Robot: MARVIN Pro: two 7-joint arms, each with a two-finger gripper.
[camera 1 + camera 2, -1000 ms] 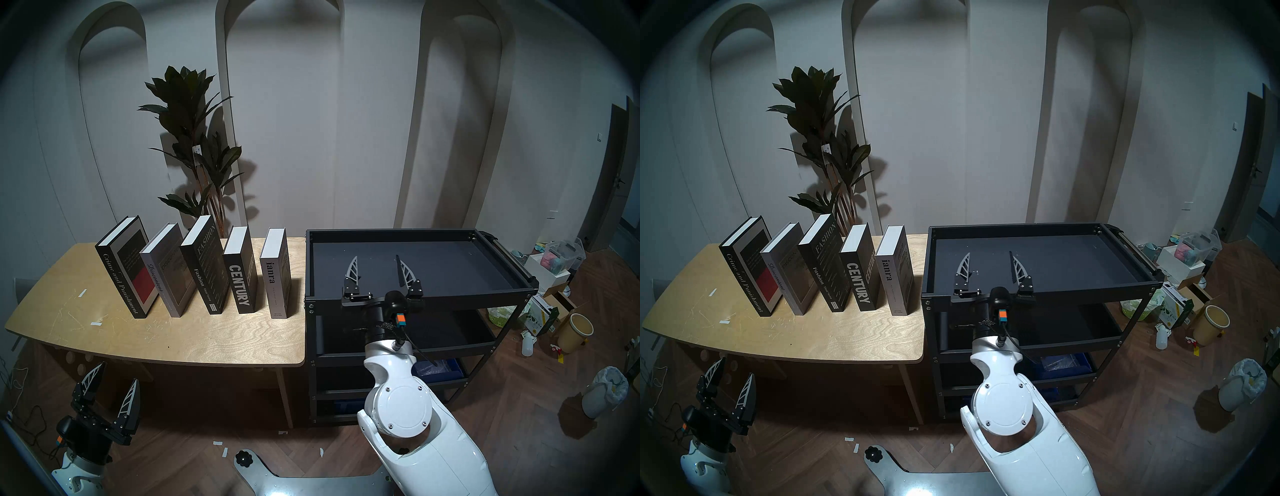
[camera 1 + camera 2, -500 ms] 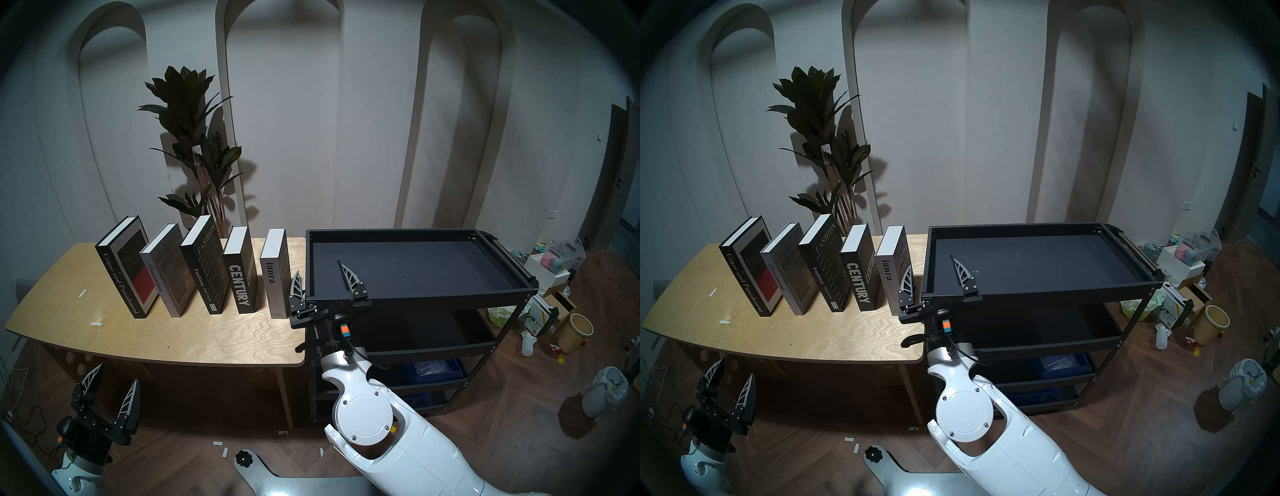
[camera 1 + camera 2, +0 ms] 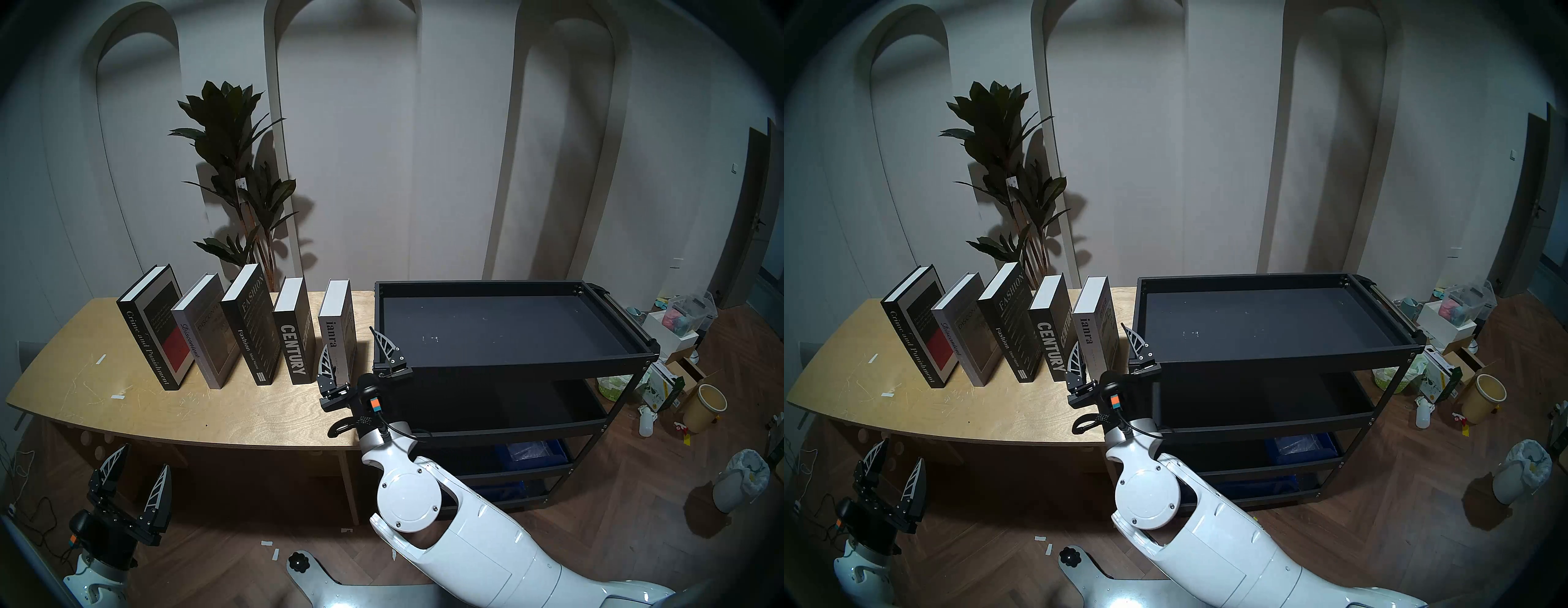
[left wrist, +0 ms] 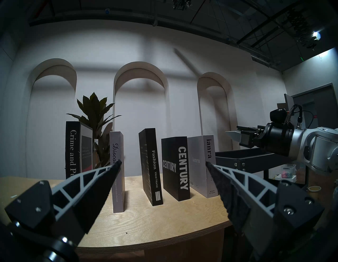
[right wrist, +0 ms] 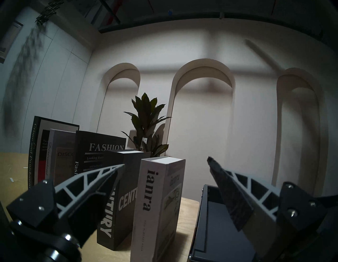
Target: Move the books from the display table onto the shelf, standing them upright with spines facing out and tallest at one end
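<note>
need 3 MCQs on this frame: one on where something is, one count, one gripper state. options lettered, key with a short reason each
1. Which book stands nearest the black cart?
A. Crime and Punishment
B. ianra
C. Fashion

2. How many books stand on the wooden table?
A. three
B. four
C. five

3. What is the state of the right gripper?
A. open, holding nothing
B. shut on the ianra book
C. shut on the cart rim

Key:
1 B, the ianra book is last in the row, next to the cart.
2 C, five spines show in the head view, none on the cart.
3 A, the right wrist view shows its fingers spread to either side of the ianra book, not touching it.
</note>
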